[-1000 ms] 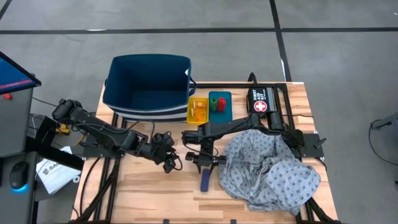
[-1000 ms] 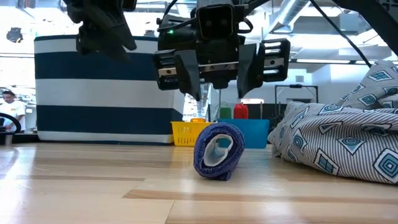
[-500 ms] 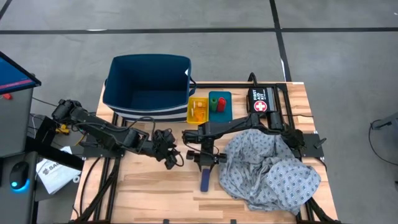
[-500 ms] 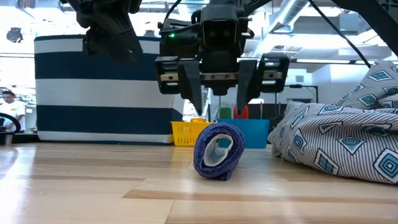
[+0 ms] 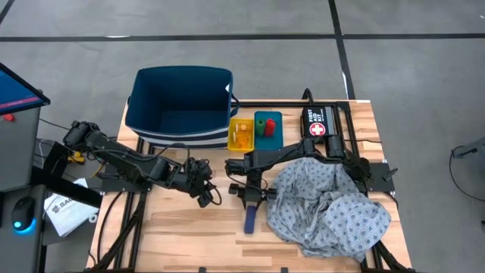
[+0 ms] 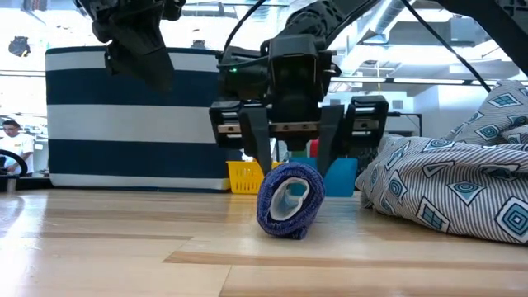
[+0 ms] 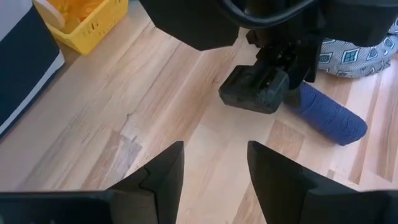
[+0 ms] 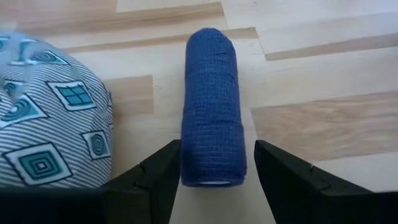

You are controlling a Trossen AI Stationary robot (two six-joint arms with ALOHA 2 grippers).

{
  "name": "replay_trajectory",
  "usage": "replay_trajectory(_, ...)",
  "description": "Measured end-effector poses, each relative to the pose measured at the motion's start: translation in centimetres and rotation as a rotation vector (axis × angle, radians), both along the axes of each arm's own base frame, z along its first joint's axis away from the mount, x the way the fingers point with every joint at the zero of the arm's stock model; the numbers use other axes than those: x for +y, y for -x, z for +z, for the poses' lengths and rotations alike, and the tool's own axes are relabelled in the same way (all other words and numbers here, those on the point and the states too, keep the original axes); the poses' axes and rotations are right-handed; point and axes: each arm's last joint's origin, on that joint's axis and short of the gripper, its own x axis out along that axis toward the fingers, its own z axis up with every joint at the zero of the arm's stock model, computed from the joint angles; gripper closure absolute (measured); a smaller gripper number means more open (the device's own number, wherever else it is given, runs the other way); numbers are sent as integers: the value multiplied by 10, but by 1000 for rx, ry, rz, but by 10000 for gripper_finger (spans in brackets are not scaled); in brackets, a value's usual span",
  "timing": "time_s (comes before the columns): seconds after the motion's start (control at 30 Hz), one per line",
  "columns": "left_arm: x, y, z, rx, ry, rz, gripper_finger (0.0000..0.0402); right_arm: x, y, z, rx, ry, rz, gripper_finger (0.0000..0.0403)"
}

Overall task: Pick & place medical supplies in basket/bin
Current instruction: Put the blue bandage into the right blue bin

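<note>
The blue roll (image 8: 211,106) lies on the bench (image 5: 174,227) beside the gown cloth (image 5: 326,205), your right hand (image 8: 211,168) spread wide astride it, gripping nothing. Close off-centre and it may squirt free. Left hand (image 7: 214,171) waits nearby, open and empty.

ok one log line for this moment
right gripper: open, straddling blue roll | left gripper: open, hovering beside | gown cloth: on table | striped basket: empty
</note>
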Motion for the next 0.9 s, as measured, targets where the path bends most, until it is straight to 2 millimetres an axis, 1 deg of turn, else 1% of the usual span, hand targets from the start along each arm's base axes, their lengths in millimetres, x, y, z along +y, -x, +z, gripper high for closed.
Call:
replay_trajectory(0.17, 0, 0, 0, 1, -4, -4, 234, 1, -1, -2, -24, 9, -9, 203)
replay_trajectory(0.43, 1, 1, -1, 18, -13, -5, 234, 1, 0, -4, -11, 6, -10, 203)
replay_trajectory(0.57, 1, 3, -2, 33, -18, -4, 234, 3, 1, -16, 26, -22, -3, 203)
replay_trajectory(0.63, 1, 3, -2, 34, -19, -4, 234, 4, -1, -19, 18, -35, 0, 203)
replay_trajectory(0.9, 1, 3, -2, 33, -19, -4, 234, 5, 0, -19, 22, -51, 3, 203)
